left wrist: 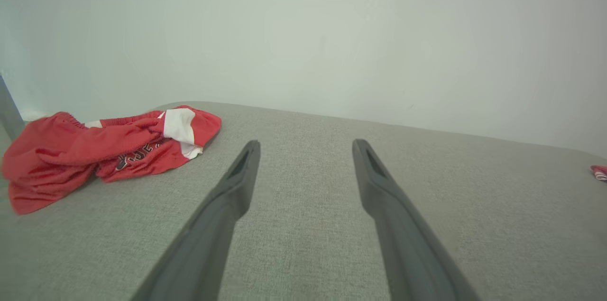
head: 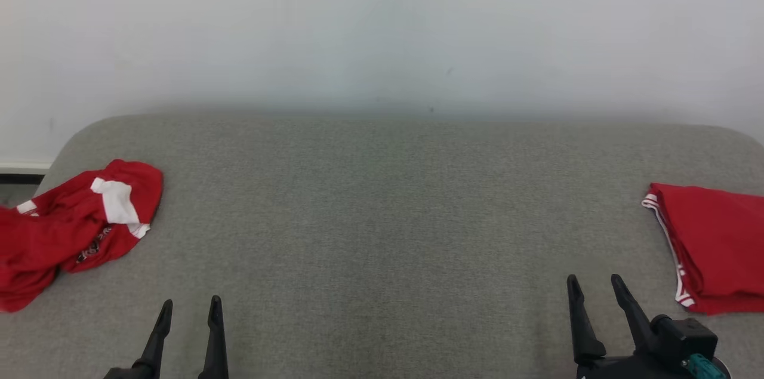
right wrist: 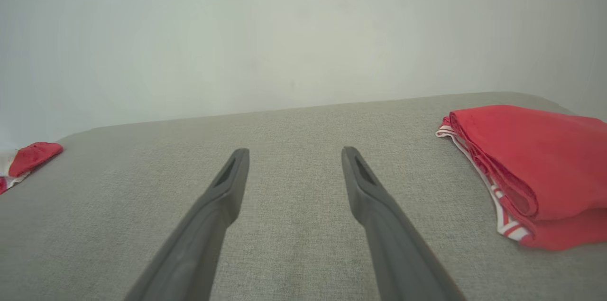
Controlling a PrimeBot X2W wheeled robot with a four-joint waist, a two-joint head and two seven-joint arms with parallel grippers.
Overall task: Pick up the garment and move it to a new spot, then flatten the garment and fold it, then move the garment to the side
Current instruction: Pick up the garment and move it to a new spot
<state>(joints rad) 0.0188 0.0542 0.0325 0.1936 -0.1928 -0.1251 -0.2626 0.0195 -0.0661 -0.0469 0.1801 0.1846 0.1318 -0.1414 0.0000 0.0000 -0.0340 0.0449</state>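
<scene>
Both grippers stand open and hold nothing: the left gripper (head: 191,301) rises at the lower left of the head view with its 2 dark fingers close to parallel, and the right gripper (head: 594,279) at the lower right with its 2 fingers spread about as wide, a teal part showing on its black body. Each hovers over the grey fabric surface (head: 382,218), which runs back to a pale wall (head: 382,21). A crumpled red garment (head: 71,230) with white patches lies at the surface's far left edge, well apart from the left gripper, part of it running out of the head view. The left wrist view brings that heap closer (left wrist: 109,149), so that its bunched folds and a strip of dark lettering can be made out, though not read; the head view gives the lettering as a small dark mark. A folded red garment (head: 716,242) lies at the far right edge, near the right gripper but not touching it. The right wrist view (right wrist: 536,163) shows its stacked layers and red-and-white striped trim along the left edge, while the left wrist view catches just 1 small corner of it (left wrist: 600,172).
</scene>
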